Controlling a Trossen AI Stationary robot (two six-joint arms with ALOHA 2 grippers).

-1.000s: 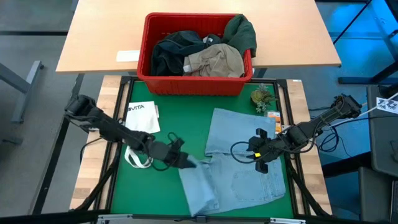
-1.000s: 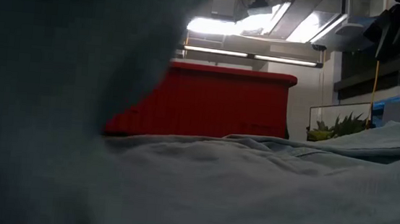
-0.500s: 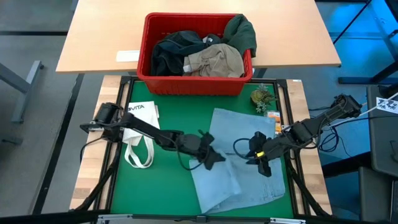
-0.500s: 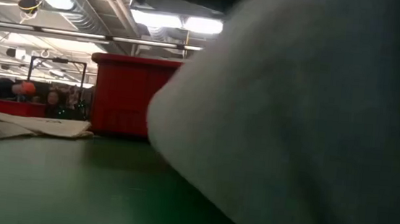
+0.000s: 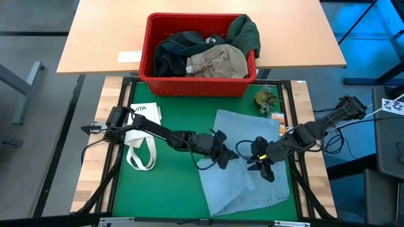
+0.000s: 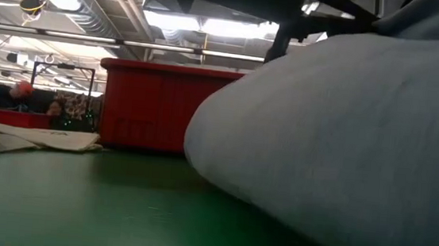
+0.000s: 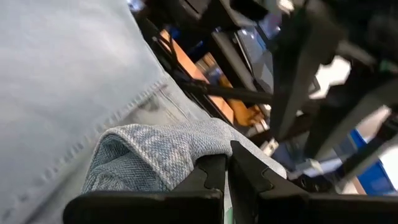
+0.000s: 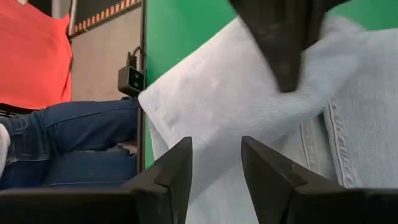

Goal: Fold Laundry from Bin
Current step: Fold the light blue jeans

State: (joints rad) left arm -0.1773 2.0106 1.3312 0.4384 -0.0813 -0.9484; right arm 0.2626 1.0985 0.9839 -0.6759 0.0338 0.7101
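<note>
1. High view: the light blue jeans [image 5: 246, 170] lie on the green mat of the bench [image 5: 170, 183], in front of the red bin [image 5: 199, 85], which holds dark and khaki garments [image 5: 208, 53]. The left gripper [image 5: 222, 157] reaches across to the jeans' left edge; the right gripper [image 5: 260, 161] sits over the jeans' middle. A white tote bag [image 5: 142, 129] lies at the mat's left.
2. Low view: a raised fold of the jeans [image 6: 345, 142] fills the right side, with the bin [image 6: 157, 106] behind it.
3. Left wrist view: the left jaws are closed tight, pinching a fold of the jeans [image 7: 155, 152].
4. Right wrist view: the right jaws stand apart, empty, above the jeans [image 8: 230, 118]; a person in a red top [image 8: 31, 56] is beyond the bench.
</note>
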